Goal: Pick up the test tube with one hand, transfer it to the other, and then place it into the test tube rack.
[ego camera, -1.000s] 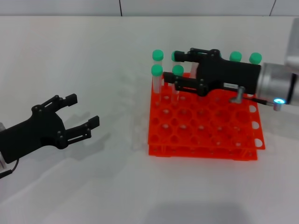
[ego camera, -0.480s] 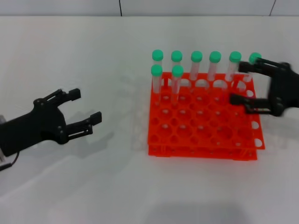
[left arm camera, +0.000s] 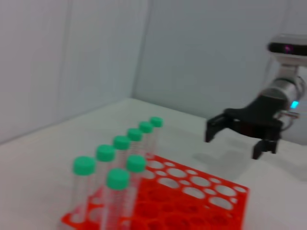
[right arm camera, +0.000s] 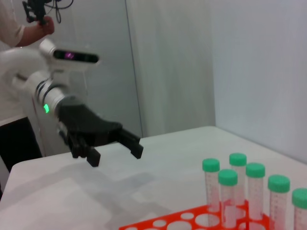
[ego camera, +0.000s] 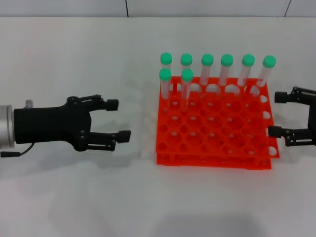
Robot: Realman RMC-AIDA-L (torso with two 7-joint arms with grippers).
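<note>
Eight green-capped test tubes, all upright in the test tube rack (ego camera: 212,160): six along the far row, two more in the next row at its left end, among them the test tube (ego camera: 186,84) standing second from the left. None held; cannot tell which of the eight is meant.

Left of the rack and apart from it, the left gripper (ego camera: 119,119), spread wide and empty, fingers pointing toward the rack. At the rack's right edge, the right gripper (ego camera: 276,114), likewise wide and empty.

Probably at the pick. Best taken from the near-left pair, easiest for the left gripper to reach. Approach level, straddle one tube just under its cap, clear of the neighbour beside it. Close gently on the slim plastic, then lift straight up until free of both tiers before swinging across for the handover.
</note>
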